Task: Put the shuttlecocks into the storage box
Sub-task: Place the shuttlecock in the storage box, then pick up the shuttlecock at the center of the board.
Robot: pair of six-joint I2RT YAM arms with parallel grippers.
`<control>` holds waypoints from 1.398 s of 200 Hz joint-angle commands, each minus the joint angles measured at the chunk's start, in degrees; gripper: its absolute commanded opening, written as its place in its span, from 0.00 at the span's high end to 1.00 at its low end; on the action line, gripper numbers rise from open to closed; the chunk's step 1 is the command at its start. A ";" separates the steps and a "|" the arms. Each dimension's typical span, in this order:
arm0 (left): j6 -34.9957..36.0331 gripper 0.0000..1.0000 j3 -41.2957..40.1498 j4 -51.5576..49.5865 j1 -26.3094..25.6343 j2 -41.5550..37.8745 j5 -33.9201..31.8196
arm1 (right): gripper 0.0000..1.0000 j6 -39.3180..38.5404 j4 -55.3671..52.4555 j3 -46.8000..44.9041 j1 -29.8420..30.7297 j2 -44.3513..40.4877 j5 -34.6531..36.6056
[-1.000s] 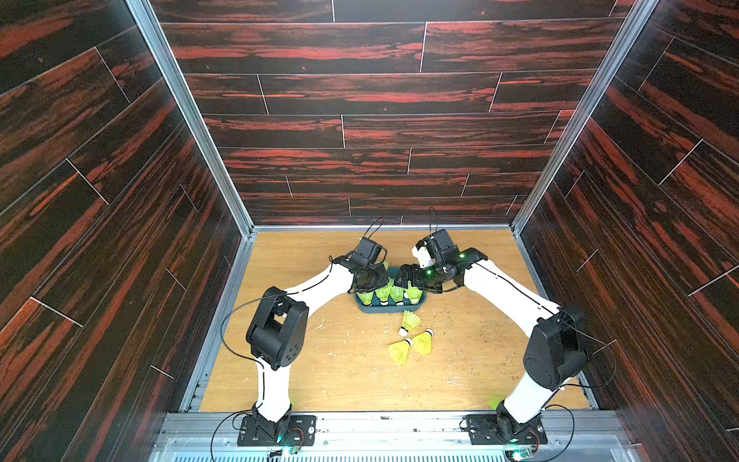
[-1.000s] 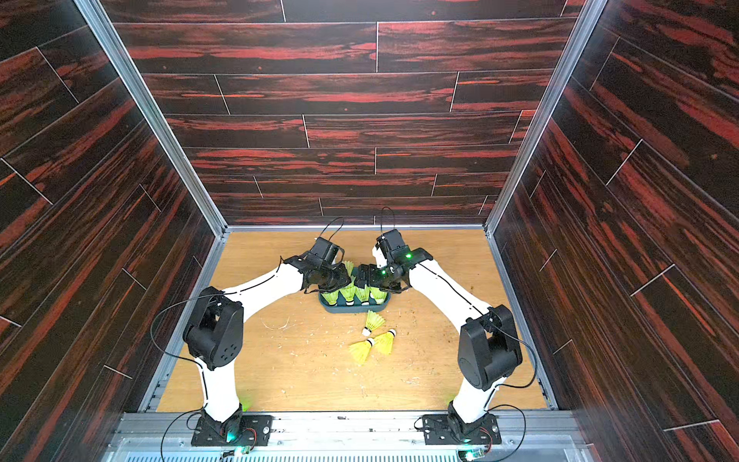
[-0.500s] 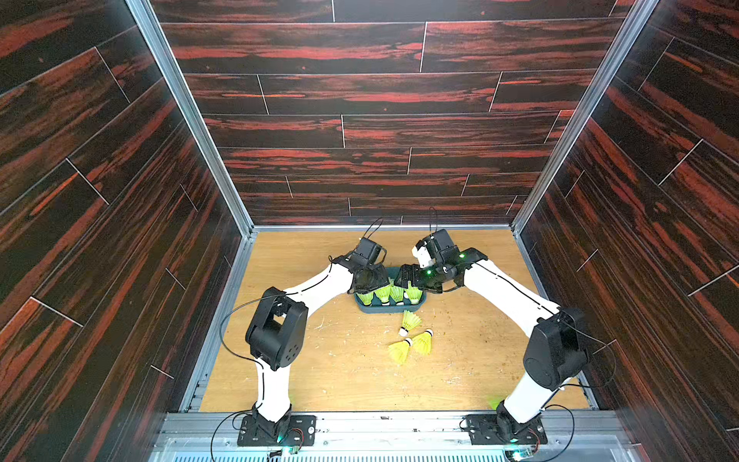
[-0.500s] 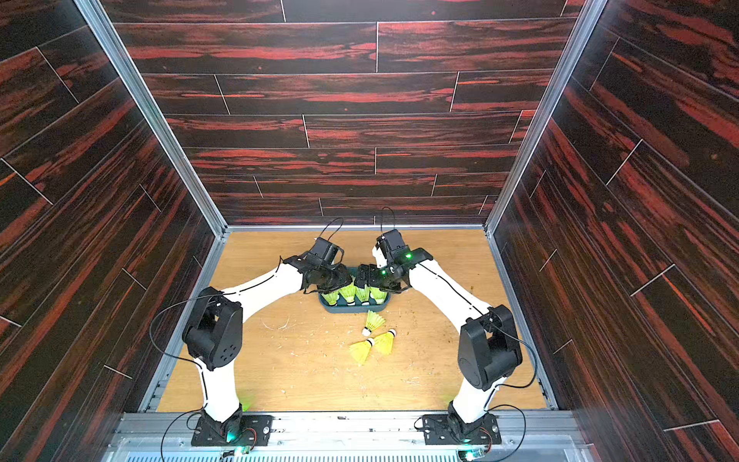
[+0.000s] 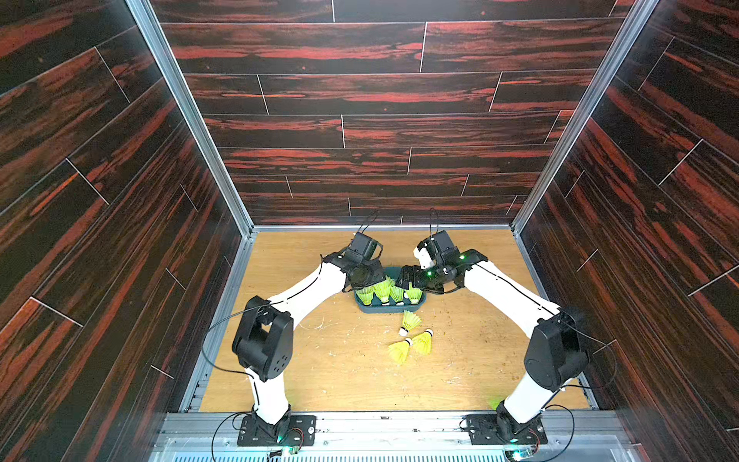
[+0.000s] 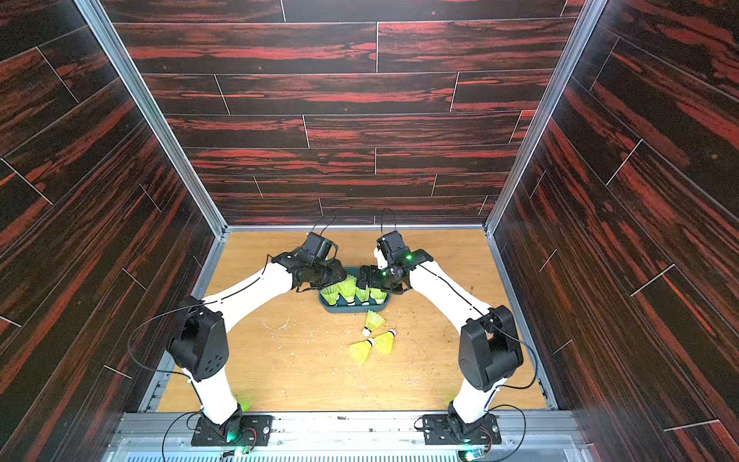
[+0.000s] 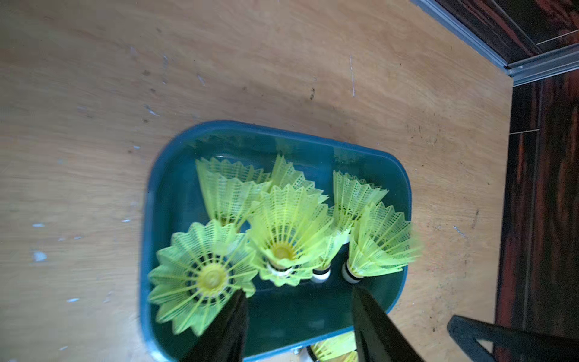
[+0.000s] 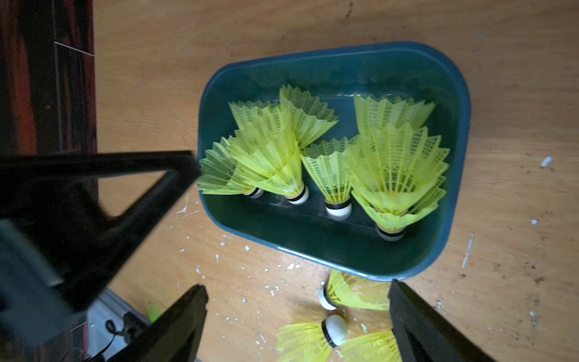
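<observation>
Dark red-grained walls (image 5: 360, 132) hem a scuffed bench (image 5: 340, 372), storage box (image 7: 163, 219) near the back holding shuttlecocks (image 7: 282, 225), three loose ones (image 5: 410, 322) just before it, left tool (image 7: 298, 291) and right tool (image 8: 297, 285) spread empty by it.

Open tabletop (image 5: 340, 380) beside three loose shuttlecocks (image 5: 400, 351) near storage box (image 5: 384, 309).

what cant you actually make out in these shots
- Count of shuttlecocks in the storage box: skirts nest and overlap in both wrist views; too small in both top views.
- Loose shuttlecocks outside it: cut off by the right wrist view's edge and the right gripper.
- Left gripper: fingertips hidden under its wrist in both top views.
</observation>
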 commanded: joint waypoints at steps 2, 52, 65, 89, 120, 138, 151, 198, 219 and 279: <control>1.66 0.41 -0.24 -1.91 0.29 -3.57 -2.03 | 0.06 -0.45 0.30 -0.80 -0.26 -2.50 1.47; 3.50 0.38 -3.09 -0.78 0.35 -7.30 -2.13 | 0.07 -0.94 0.32 -2.22 -0.29 -3.95 2.57; 3.65 0.37 -3.65 -0.74 0.29 -7.61 -1.82 | 0.08 -1.07 0.35 -2.78 -0.27 -4.53 2.92; 3.48 0.35 -4.96 -0.11 0.28 -8.76 -1.59 | 0.11 -1.42 0.09 -3.77 -0.26 -5.61 3.88; 3.51 0.35 -7.09 0.73 0.12 -10.54 -1.08 | 0.17 -0.18 -1.16 -5.45 -0.12 -7.54 5.41; 4.21 0.35 -9.08 1.77 -0.05 -11.86 0.35 | 0.21 2.40 -1.67 -7.73 1.07 -9.15 6.61; 4.79 0.35 -11.22 2.84 -0.25 -13.25 2.50 | 0.23 4.64 -1.69 -9.69 2.81 -10.15 7.40; 6.77 0.35 -21.85 5.04 -0.44 -20.84 7.91 | 0.27 14.97 -2.88 -14.93 11.41 -10.29 11.73; 7.29 0.32 -25.93 4.95 -0.47 -24.80 9.53 | 0.31 19.30 -2.41 -15.95 13.77 -10.19 12.77; 7.45 0.30 -37.39 7.99 -0.50 -34.01 14.28 | 0.50 30.43 1.33 -17.77 17.48 -7.02 16.03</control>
